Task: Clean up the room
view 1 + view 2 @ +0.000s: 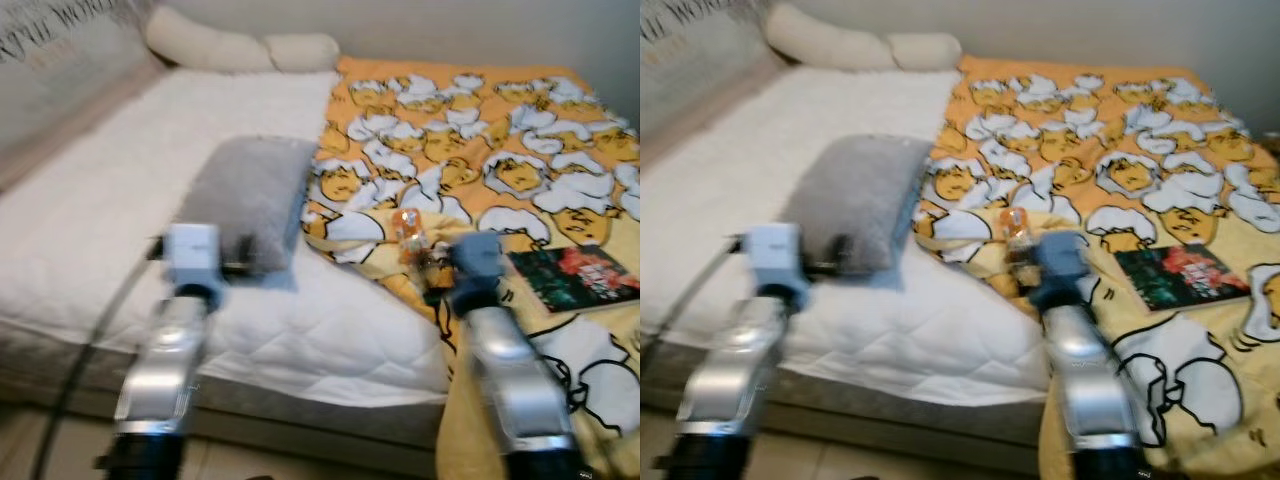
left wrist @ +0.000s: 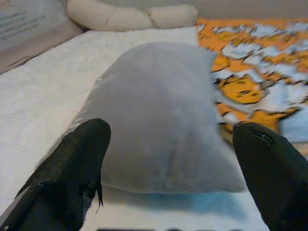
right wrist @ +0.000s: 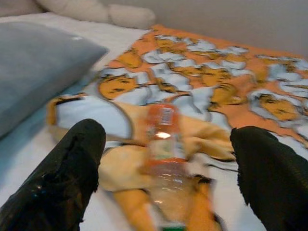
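We're at the bed's (image 1: 90, 230) front edge. Orange blanket (image 1: 480, 140) covers its right half, grey pillow (image 1: 255, 195) mid-bed near that edge. Bottle (image 3: 163, 163) lies on the blanket's folded corner. Right gripper (image 3: 163, 192) spread, straddling it; left gripper (image 2: 168, 178) spread before the pillow. We'd centre on the bottle's body, then close slowly: it'll roll.
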### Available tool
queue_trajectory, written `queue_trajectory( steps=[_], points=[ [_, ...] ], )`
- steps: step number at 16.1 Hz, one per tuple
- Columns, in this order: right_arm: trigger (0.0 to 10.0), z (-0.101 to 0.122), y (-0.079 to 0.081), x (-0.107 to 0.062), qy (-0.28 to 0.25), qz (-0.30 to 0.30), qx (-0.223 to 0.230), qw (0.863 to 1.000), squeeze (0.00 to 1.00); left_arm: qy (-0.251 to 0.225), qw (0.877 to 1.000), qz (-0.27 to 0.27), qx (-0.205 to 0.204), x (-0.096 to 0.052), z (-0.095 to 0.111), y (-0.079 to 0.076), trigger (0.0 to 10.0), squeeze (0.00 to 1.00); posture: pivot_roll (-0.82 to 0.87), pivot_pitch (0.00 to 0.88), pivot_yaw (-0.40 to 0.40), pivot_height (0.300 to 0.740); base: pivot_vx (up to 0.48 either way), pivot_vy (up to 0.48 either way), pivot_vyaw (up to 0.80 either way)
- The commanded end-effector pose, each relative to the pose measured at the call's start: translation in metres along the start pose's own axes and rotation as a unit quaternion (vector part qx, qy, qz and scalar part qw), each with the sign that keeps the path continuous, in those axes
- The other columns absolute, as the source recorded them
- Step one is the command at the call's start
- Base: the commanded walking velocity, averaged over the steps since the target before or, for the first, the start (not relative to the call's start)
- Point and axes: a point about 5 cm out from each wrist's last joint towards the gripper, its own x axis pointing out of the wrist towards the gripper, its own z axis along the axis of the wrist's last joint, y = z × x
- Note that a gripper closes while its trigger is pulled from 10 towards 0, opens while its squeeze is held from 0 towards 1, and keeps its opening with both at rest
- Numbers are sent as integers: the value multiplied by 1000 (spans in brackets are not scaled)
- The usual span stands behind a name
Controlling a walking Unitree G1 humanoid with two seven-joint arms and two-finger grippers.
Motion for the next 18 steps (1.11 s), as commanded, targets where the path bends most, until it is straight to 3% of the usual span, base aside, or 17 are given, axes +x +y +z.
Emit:
queue_trajectory(
  steps=[1, 5, 9, 13, 14, 15, 18],
  points=[
    [10000, 1, -11, 0, 2, -17, -9, 1000, 0, -6, 1000, -15, -4, 1, 4, -9, 10000, 0, -60, 0, 42, 740, 356, 0, 0],
    [10000, 2, -10, 0, 1, -13, -15, 1000, 0, -5, 1000, -17, -2, 1, 4, -10, 10000, 0, -59, 0, 44, 740, 356, 0, 702],
    [10000, 2, -15, -2, 8, -24, -20, 999, 0, 0, 1000, -22, 3, -3, 0, -10, 10000, 0, -66, 0, 50, 740, 334, 0, 0],
    [10000, -7, -17, 12, 74, -5, -70, 995, 0, 34, 991, -118, 54, -8, -12, -25, 10000, 0, -53, 0, 50, 740, 0, 0, 0],
    [10000, -4, -21, 21, 86, -9, -70, 994, 1000, 68, 979, -154, 111, -11, -23, -22, 10000, 0, -42, 0, 45, 740, 0, 0, 0],
    [10000, -3, -22, 23, 92, -14, -70, 993, 1000, 75, 976, -163, 124, -12, -25, -20, 10000, 0, -42, 0, 45, 740, 0, 0, 0],
    [10000, -12, -34, 38, 175, -45, -66, 981, 1000, 76, 959, -230, 144, -9, -19, -15, 10000, 0, -23, 0, 28, 740, 0, 0, 0]
  ],
)
